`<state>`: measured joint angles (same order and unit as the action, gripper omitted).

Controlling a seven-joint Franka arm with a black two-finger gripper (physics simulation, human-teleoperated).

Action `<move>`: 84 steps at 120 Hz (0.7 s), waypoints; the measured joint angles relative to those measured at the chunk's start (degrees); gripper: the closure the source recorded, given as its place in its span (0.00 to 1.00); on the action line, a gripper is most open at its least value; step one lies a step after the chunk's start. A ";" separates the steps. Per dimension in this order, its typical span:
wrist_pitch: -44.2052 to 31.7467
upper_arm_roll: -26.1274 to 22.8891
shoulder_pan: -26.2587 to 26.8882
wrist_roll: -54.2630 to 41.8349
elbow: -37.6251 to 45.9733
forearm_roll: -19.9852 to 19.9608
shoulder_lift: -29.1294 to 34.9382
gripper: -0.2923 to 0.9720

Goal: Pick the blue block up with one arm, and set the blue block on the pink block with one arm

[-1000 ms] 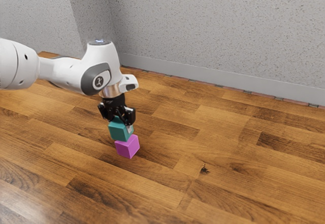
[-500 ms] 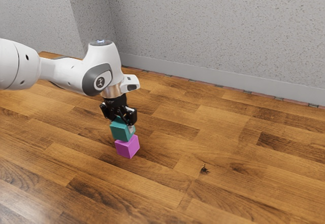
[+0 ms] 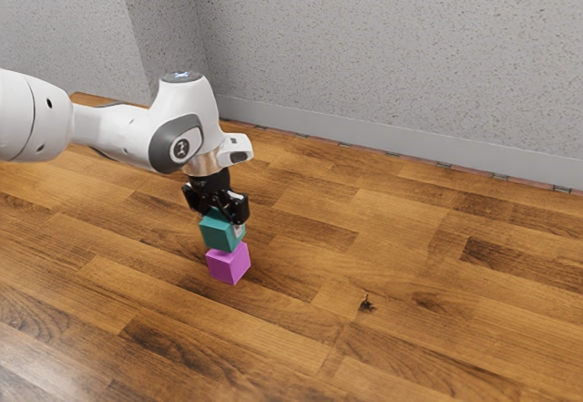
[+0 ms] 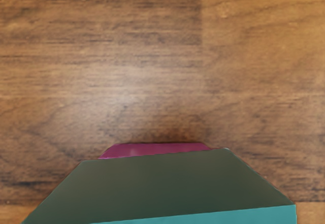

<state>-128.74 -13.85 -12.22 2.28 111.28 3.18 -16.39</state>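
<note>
One block, the blue block (image 3: 220,234), is held in the closed claw (image 3: 221,221) directly beneath it and is seen just over the pink block (image 3: 228,264), so a plain release and straight lift is judged to be called for.

The arm (image 3: 109,133) is cut off by the exterior view's left edge, so its base and lower joints lie out of sight. The jaws close on the blue block (image 3: 221,233) from two sides and cover its upper part; the faces where they meet it are hidden. That block covers the top face of the pink block (image 3: 228,263), and the seam between the two is too fine to tell contact from a hair of gap. In the wrist view the blue block (image 4: 162,188) is blurred and cut off at the lower edge, leaving just a thin strip of the pink block (image 4: 152,149) showing beyond it. A small dark mark (image 3: 366,304) on the wooden floor (image 3: 437,311) is too small to identify.
</note>
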 joint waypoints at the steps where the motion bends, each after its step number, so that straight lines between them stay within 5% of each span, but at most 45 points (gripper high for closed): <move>1: -0.04 0.00 0.00 -0.03 0.00 -0.02 0.00 0.42; 84: 5.98 -0.88 0.05 -1.98 -0.20 -0.69 5.10 0.24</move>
<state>-122.76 -14.73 -12.17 0.30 111.08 2.48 -11.29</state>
